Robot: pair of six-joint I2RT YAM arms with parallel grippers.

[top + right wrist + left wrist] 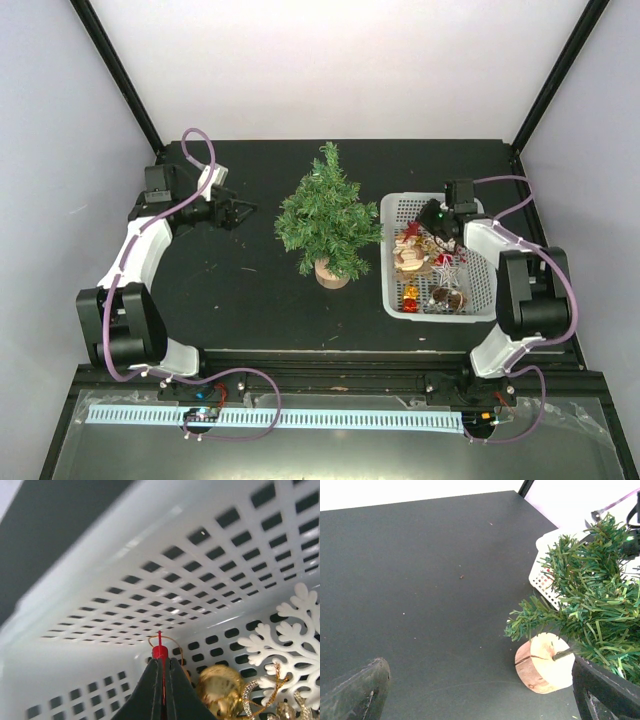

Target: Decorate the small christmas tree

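The small christmas tree (328, 220) stands mid-table on its round wooden base (332, 273), with no ornaments showing on it. In the left wrist view the tree (595, 595) and its base (545, 662) fill the right side. My left gripper (240, 212) hovers open to the left of the tree, clear of it; its dark fingertips (355, 695) frame bare table. My right gripper (422, 226) reaches into the white basket (388, 262). It is shut on a thin red ornament (160, 653) with a gold hanging loop, close to the basket wall (150, 580).
The basket holds several more ornaments: a white snowflake (285, 640), a gold bauble (220, 690), a wooden figure (409, 260) and a brown cone (448, 298). It sits just to the right of the tree. Black frame posts rise at the table's back corners.
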